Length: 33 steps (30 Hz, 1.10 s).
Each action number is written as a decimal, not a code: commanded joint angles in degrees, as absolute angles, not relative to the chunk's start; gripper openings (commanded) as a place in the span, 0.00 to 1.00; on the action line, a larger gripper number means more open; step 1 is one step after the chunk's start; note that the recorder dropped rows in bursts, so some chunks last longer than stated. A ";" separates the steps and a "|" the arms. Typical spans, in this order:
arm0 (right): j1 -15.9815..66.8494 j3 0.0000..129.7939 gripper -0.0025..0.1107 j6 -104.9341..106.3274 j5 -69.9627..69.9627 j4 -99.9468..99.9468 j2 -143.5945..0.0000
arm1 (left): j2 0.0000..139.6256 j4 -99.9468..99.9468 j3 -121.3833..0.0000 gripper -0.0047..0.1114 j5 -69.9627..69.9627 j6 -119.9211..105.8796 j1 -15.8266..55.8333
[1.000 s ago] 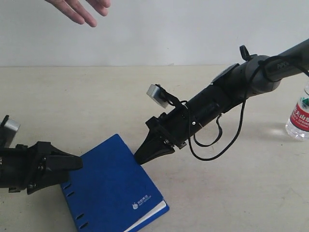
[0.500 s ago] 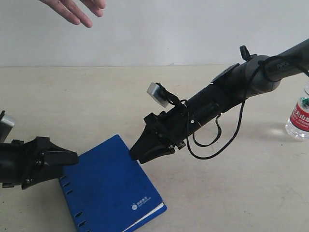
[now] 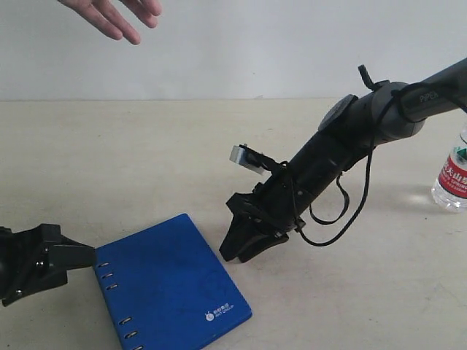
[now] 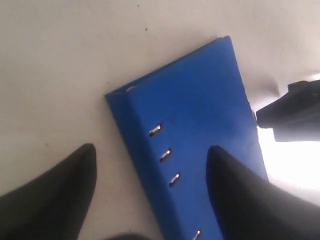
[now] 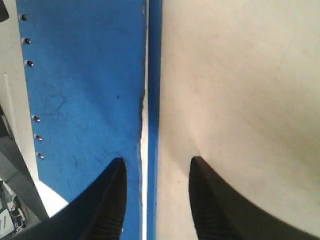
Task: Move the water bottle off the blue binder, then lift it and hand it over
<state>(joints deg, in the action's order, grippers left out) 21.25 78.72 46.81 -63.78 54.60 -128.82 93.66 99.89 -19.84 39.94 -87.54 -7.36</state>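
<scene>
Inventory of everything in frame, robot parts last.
blue binder: 1, bright blue, flat on the table, front left of centre
water bottle: 1, clear with a red, white and green label, upright at the far right, off the binder, top cut off
table: 1, beige, under everything
person's hand: 1, bare, top left, above the table
left pincer: 1, black, open, at the binder's spine edge
right pincer: 1, black, open, low at the binder's page edge
</scene>
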 commanded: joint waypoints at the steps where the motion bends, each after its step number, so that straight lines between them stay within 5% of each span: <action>1: 21.15 78.38 0.37 47.11 -65.86 54.26 -128.56 | 96.33 99.95 -19.66 0.56 43.80 -87.76 -7.33; 15: 21.25 78.38 0.37 52.41 -69.96 65.25 -128.56 | 109.15 99.95 -23.51 0.56 61.69 -91.90 -7.33; 33: 21.15 78.38 0.37 40.32 -68.52 48.51 -128.56 | 109.59 99.95 -26.04 0.56 49.78 -89.30 -4.37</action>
<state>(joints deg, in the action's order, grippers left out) 21.25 78.72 39.75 -68.63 49.11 -128.69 109.39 99.54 -25.68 52.29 -89.83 -6.76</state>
